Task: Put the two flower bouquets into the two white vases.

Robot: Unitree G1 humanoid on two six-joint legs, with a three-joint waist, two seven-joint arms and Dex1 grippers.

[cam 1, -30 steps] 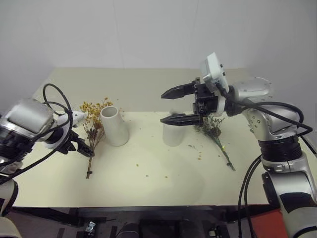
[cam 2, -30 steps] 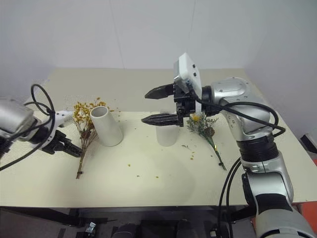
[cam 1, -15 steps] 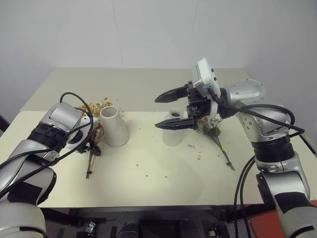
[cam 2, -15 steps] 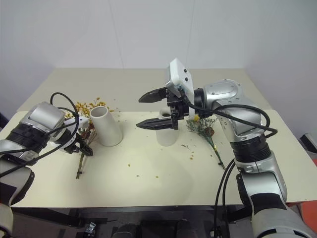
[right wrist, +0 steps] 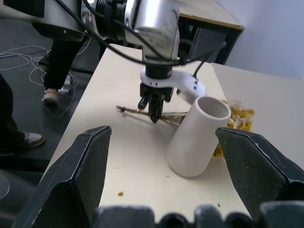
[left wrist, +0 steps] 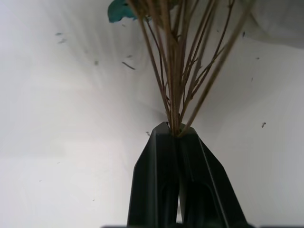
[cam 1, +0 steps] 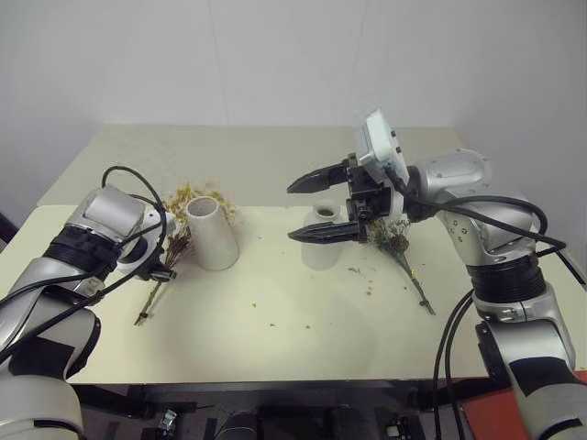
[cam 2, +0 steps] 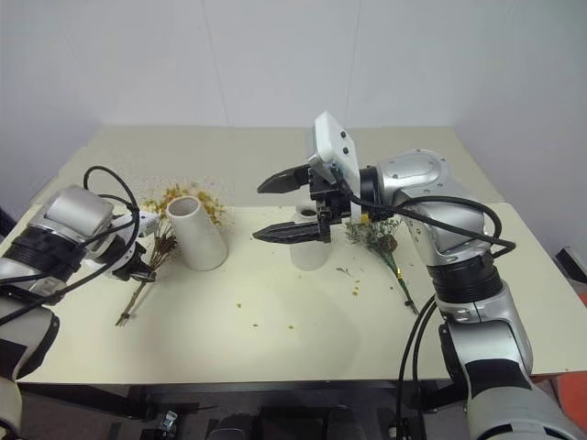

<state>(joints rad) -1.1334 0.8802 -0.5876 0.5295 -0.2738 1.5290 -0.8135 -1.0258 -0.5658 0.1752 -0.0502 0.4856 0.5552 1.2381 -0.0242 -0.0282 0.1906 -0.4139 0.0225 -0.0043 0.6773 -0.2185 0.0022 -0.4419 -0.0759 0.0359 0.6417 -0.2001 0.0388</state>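
My left gripper (cam 1: 165,272) is shut on the thin brown stems of the yellow-orange bouquet (cam 1: 194,195), just left of the wide-mouthed white vase (cam 1: 213,235). The stems (left wrist: 176,71) rise from between its closed tips, and the stem ends trail toward the table's front. My right gripper (cam 1: 290,213) hangs open in the air in front of the narrow-necked white vase (cam 1: 321,249), partly hiding it. The grey-green bouquet (cam 1: 396,240) lies on the table right of that vase.
Small yellow petal crumbs (cam 1: 271,323) dot the cream table (cam 1: 303,348). A second table surface (cam 1: 257,156) lies behind it. A person's shoes (right wrist: 49,96) and cables are on the floor past the table's front edge.
My left gripper closed on the yellow-orange bouquet's stems. The bouquet swung, its stem ends shifting left and its blossoms toward the back of the wide vase. The right arm moved slightly.
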